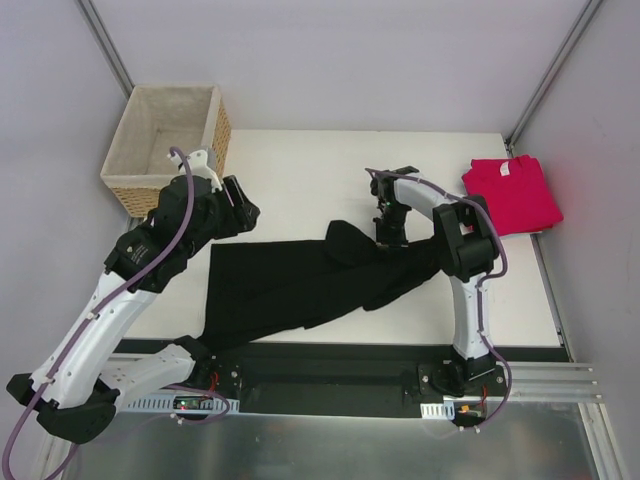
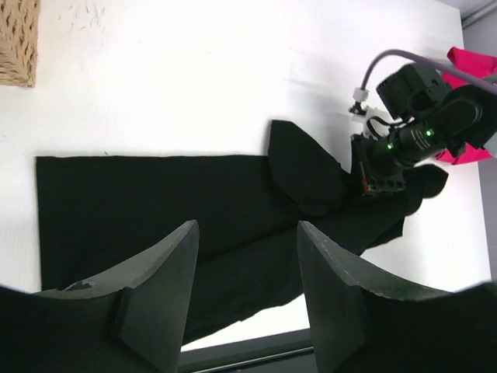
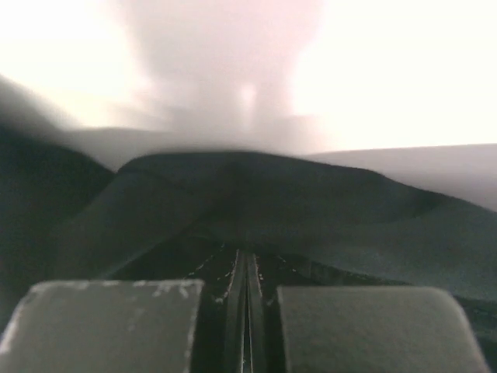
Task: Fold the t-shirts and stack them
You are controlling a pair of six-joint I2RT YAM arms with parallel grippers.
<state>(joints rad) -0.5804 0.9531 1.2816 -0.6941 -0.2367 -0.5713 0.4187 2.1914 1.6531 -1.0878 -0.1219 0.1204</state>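
Top view, black t-shirt [image 1: 270, 280]: it lay stretched along the near half of the white tabletop [image 1: 300, 170], its left part flat and its right end gathered into a raised bunch.
Top view, red t-shirt [image 1: 512, 193]: it sat folded at the far right edge of the tabletop, well apart from the black one.
Top view, wicker basket [image 1: 218, 130]: it stood at the far left corner, just beside the tabletop.
Top view, left arm [image 1: 90, 320]: it reached in from the left, with the left fingers [image 1: 245, 212] over the bare tabletop just beyond the flat left end of the black t-shirt.
Top view, right arm [image 1: 465, 290]: it bent back toward the middle, with the right fingers [image 1: 388, 232] down at the bunched right end of the black t-shirt.
Left wrist view, left fingers: they stood well apart with nothing between them, held above the black t-shirt and not touching it.
Left wrist view, black t-shirt: a straight-edged flat panel ran across the tabletop, and a pointed flap rose where the right arm met the cloth; a strip of red cloth showed behind that arm.
Right wrist view, right fingers: they were pressed together, clamped on a fold of the black t-shirt, whose cloth ridged up toward the tips.
Right wrist view, background: it was blurred and pale, and nothing more could be told from it.
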